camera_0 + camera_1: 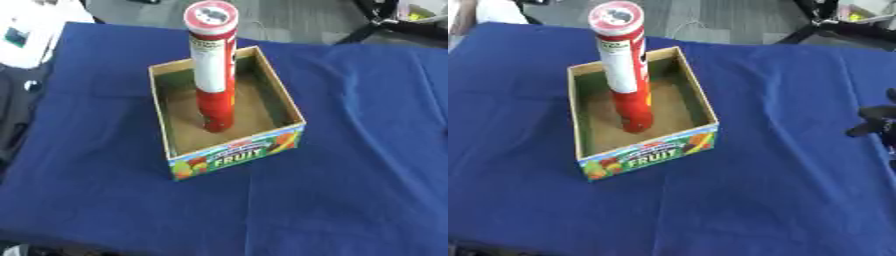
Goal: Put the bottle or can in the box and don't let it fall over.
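Note:
A tall red and white can (pixel 214 70) with a round lid stands upright inside an open cardboard box (pixel 236 152) whose front reads FRUIT. The can's base rests on the box floor near its middle. No hand touches the can or the box. Only in the right eye view, my right hand (pixel 877 122) shows as a dark shape at the right edge, well apart from the box. My left hand appears in neither view.
The box sits on a table covered by a blue cloth (pixel 350 190), with wide bare cloth in front and to the right. White items (pixel 26 30) lie beyond the table's far left corner. Dark stand legs (pixel 833 25) are at the far right.

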`<state>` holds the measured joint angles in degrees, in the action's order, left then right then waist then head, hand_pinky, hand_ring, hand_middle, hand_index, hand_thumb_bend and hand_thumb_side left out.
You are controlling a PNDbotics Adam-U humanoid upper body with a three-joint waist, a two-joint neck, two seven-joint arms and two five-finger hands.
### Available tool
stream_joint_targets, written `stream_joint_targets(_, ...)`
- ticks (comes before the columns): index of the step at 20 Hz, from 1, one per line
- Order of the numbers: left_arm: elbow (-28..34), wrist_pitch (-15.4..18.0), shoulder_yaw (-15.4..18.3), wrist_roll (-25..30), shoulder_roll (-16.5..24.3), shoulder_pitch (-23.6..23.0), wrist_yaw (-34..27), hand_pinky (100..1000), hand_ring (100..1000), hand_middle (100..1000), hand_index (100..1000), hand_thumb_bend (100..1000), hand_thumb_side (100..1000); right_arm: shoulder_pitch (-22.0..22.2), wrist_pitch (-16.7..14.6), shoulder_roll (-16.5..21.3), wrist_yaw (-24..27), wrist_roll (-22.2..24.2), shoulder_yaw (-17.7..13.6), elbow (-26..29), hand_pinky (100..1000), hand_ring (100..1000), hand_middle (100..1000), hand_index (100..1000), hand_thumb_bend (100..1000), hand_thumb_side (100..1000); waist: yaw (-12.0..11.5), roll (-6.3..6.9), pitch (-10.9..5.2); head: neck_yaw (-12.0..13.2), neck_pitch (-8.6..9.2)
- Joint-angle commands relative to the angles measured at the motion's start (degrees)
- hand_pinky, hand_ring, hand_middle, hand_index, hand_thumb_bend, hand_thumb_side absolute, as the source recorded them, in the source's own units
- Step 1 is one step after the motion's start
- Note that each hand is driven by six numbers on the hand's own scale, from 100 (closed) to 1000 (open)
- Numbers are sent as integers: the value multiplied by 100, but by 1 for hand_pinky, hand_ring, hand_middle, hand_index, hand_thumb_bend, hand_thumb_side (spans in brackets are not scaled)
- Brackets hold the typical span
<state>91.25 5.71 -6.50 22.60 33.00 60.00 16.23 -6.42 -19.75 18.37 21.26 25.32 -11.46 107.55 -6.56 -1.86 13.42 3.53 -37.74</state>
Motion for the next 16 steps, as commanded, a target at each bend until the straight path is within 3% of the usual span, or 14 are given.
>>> stream_joint_targets(1, 581, -274, 339, -776, 505, -153, -1151, 483, 797, 823, 797, 100, 522, -1, -22, 143, 60, -57, -81, 102, 1000, 641, 709, 921, 100, 650, -42, -9, -160, -87, -39)
stream_joint_targets(5, 1386, -158, 623, -1698, 988, -946, -2576, 467, 788, 825, 802, 100, 547, -20, -57, 160, 120, -131, -116, 142, 1000, 644, 710, 919, 100, 648, -115, -64, -199, -198, -22)
stream_joint_targets(6, 1595, -112, 696, -1909, 1070, -1206, -2860, 454, 784, 825, 801, 100, 595, -25, -71, 165, 134, -154, -127, 156, 1000, 645, 711, 918, 100, 647, -131, -83, -202, -224, -13)
stream_joint_targets(9, 2153, -18, 867, -2474, 1154, -1981, -3525, 441, 779, 828, 805, 100, 622, -49, -106, 170, 173, -227, -157, 191, 1000, 648, 712, 918, 100, 646, -173, -134, -212, -267, 12)
stream_joint_targets(12, 2313, 297, 986, -2687, 1042, -2708, -3844, 420, 766, 812, 790, 100, 637, -96, -127, 176, 225, -315, -176, 227, 1000, 653, 716, 917, 100, 646, -199, -181, -211, -283, 41)
stream_joint_targets(16, 2333, 595, 1146, -2853, 568, -3582, -4171, 368, 727, 773, 769, 100, 655, -164, -113, 162, 250, -455, -198, 266, 1000, 664, 722, 920, 100, 646, -220, -252, -184, -338, 77)
